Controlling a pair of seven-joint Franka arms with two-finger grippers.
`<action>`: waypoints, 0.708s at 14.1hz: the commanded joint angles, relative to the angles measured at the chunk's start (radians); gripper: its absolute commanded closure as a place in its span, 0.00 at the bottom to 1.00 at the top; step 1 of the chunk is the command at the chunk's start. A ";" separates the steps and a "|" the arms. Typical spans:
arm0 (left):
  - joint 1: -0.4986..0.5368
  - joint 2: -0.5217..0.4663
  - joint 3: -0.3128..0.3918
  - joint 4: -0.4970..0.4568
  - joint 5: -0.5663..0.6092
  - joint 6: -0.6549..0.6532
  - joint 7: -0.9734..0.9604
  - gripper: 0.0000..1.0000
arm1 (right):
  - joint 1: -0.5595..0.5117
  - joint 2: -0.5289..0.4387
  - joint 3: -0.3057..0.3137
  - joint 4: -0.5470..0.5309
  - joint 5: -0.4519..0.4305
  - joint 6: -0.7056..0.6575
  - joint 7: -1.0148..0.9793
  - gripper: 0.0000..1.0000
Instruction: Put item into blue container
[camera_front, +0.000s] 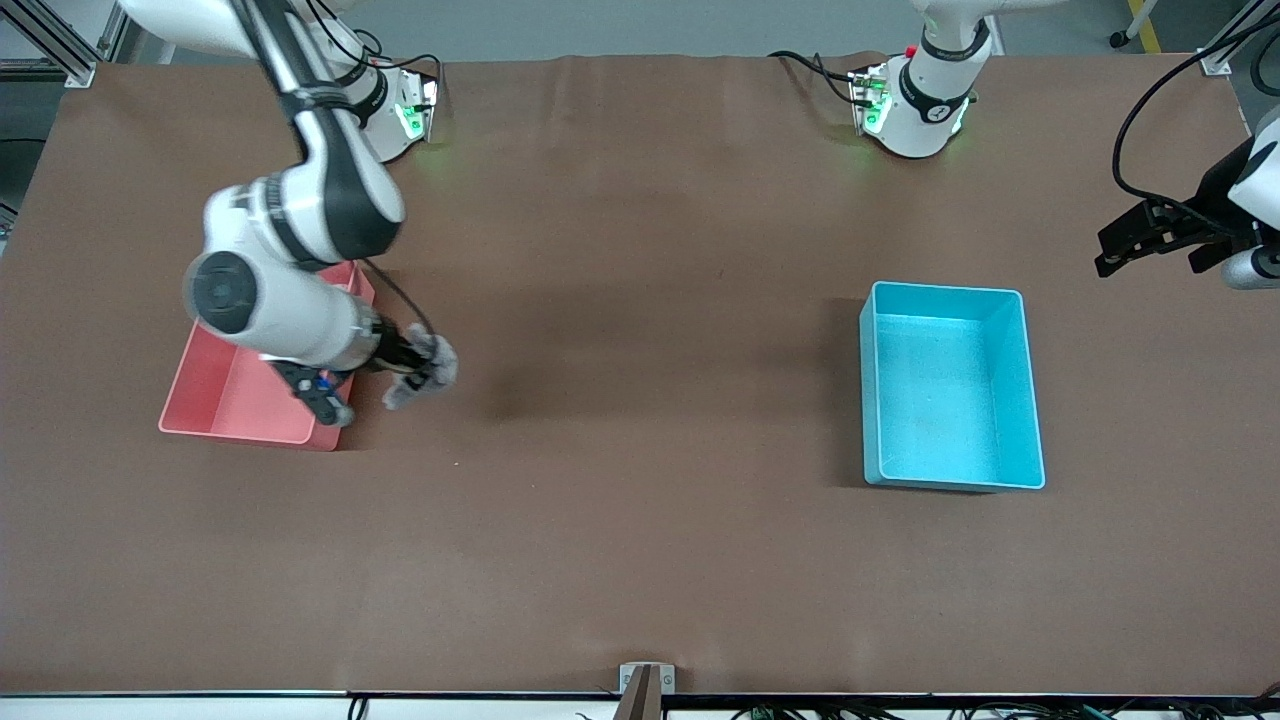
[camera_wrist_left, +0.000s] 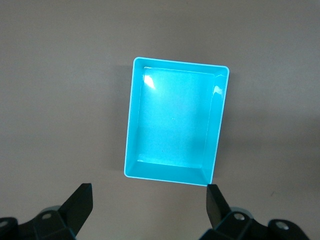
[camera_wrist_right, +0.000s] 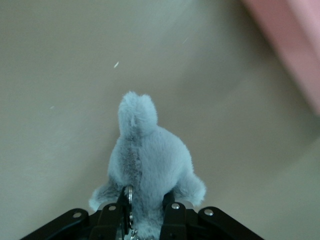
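The item, a grey plush toy (camera_front: 428, 368) (camera_wrist_right: 147, 155), hangs in my right gripper (camera_front: 410, 370) (camera_wrist_right: 145, 212), which is shut on its lower body. It is held over the brown table just beside the pink bin. The blue container (camera_front: 1030, 390) (camera_wrist_left: 130, 120), a cyan open-top bin with nothing in it, stands toward the left arm's end of the table. My left gripper (camera_front: 1118, 250) (camera_wrist_left: 149, 200) waits open in the air beside the blue container, with only bare table between its fingers.
A pink bin (camera_front: 225, 405) (camera_wrist_right: 295, 40) of the same shape stands at the right arm's end, partly covered by the right arm. Brown table cloth (camera_front: 640, 400) stretches between the two bins. A small bracket (camera_front: 645, 680) sits at the table's near edge.
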 joint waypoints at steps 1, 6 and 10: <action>-0.001 -0.004 -0.002 -0.006 0.008 0.009 0.009 0.00 | 0.110 0.096 -0.016 0.022 0.021 0.124 0.161 1.00; -0.007 0.014 -0.009 -0.007 0.008 0.029 -0.008 0.00 | 0.243 0.335 -0.016 0.244 0.016 0.171 0.442 1.00; -0.014 0.056 -0.021 -0.009 0.002 0.046 -0.014 0.00 | 0.274 0.389 -0.016 0.264 0.010 0.264 0.505 1.00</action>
